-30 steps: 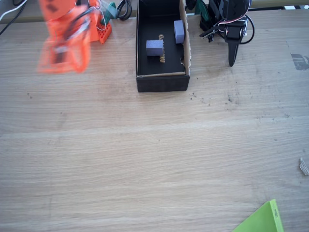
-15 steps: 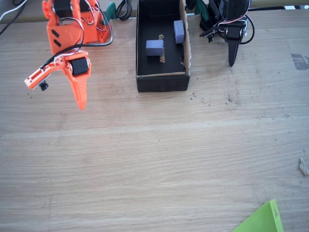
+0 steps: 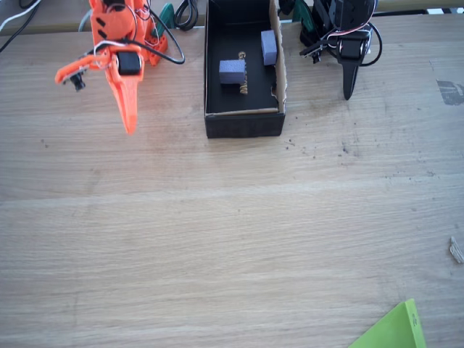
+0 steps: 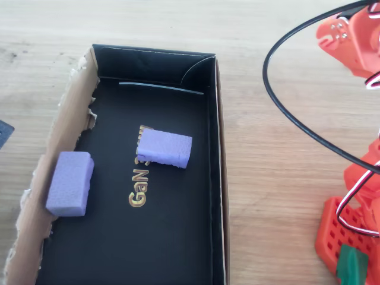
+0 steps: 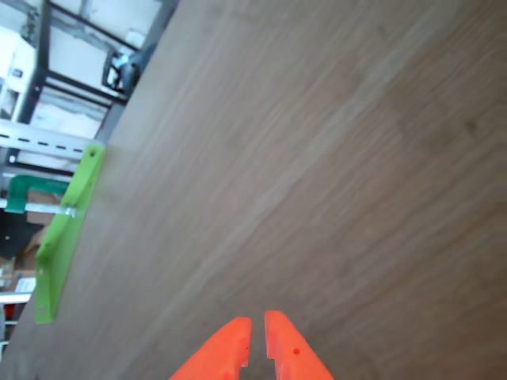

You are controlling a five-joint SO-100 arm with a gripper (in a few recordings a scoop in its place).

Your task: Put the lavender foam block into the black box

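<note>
The black box stands open at the back of the wooden table, with a raw cardboard wall on one long side. A lavender foam block lies on the box floor over the gold lettering. A second, look-alike block rests against the cardboard wall. In the fixed view my orange gripper hangs to the left of the box, pointing down at bare table. In the wrist view the gripper is shut, its fingertips almost touching with nothing between them.
A black cable loops over the table beside the box, near the arm's orange base. A green bracket sits at the table's front right corner. Small dark crumbs dot the wood in front of the box.
The orange arm swung in from a blur at the left. Its gripper has since drawn back toward its base and slightly right. Both blocks stayed put in the box.
</note>
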